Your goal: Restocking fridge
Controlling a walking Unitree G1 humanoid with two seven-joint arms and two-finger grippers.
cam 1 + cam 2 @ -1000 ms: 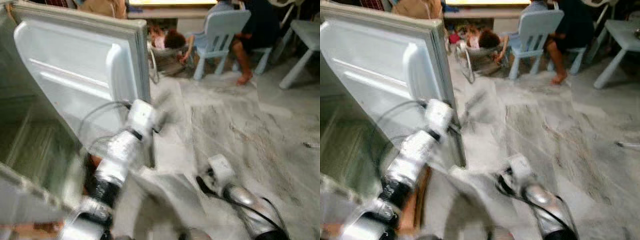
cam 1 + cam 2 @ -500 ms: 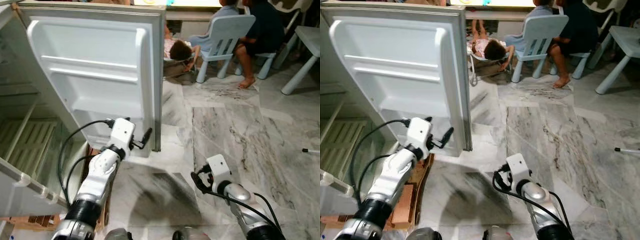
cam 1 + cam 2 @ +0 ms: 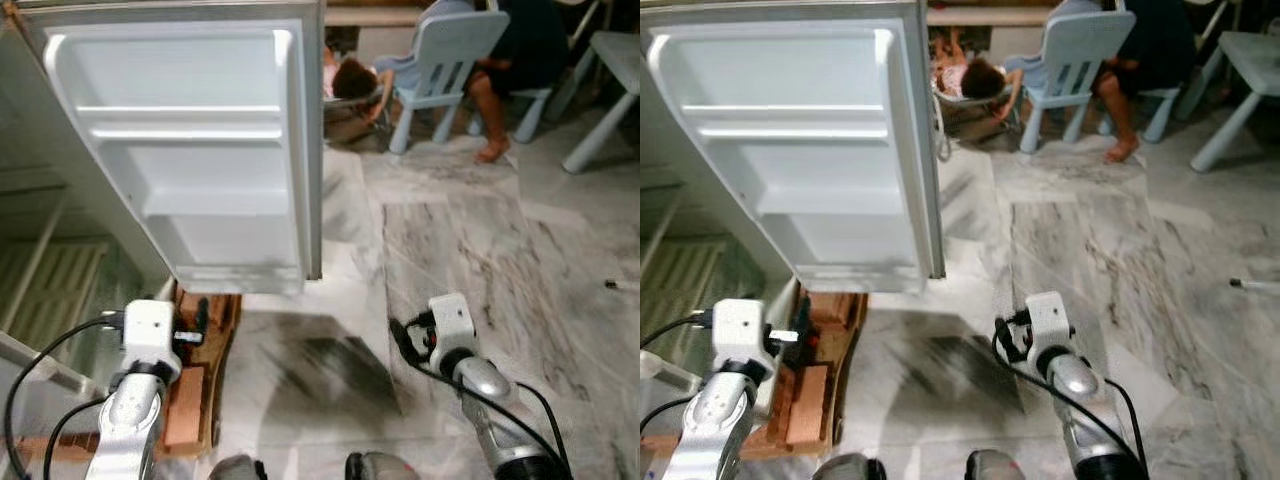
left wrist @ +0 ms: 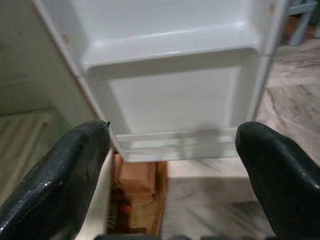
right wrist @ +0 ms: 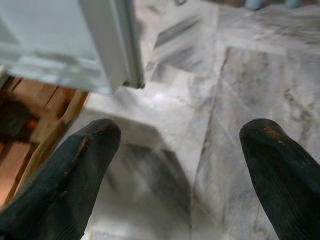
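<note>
The fridge door [image 3: 200, 150] stands wide open, its white inner side with moulded shelves facing me and nothing on them. The fridge's inside [image 3: 40, 280] lies at the far left, with pale shelves. My left gripper [image 3: 200, 318] hangs low in front of the cabinet's bottom corner, below the door. In the left wrist view its fingers [image 4: 60, 170] are spread wide with the door's lowest shelf [image 4: 170, 90] beyond them. My right gripper [image 3: 402, 338] sits low over the marble floor, right of the door's edge. It is open, and nothing lies between its fingers [image 5: 65, 175].
A wooden pallet [image 3: 205, 385] lies under the fridge. At the back, people sit by a light blue chair [image 3: 450, 50], and one lies on the floor [image 3: 350, 78]. A light blue-grey table [image 3: 612, 70] stands at the far right. A pen [image 3: 622, 286] lies on the marble floor.
My left arm has dropped down and back from the door's lower edge to a spot near the pallet. The right arm has moved level, at about the same height. The view has shifted slightly.
</note>
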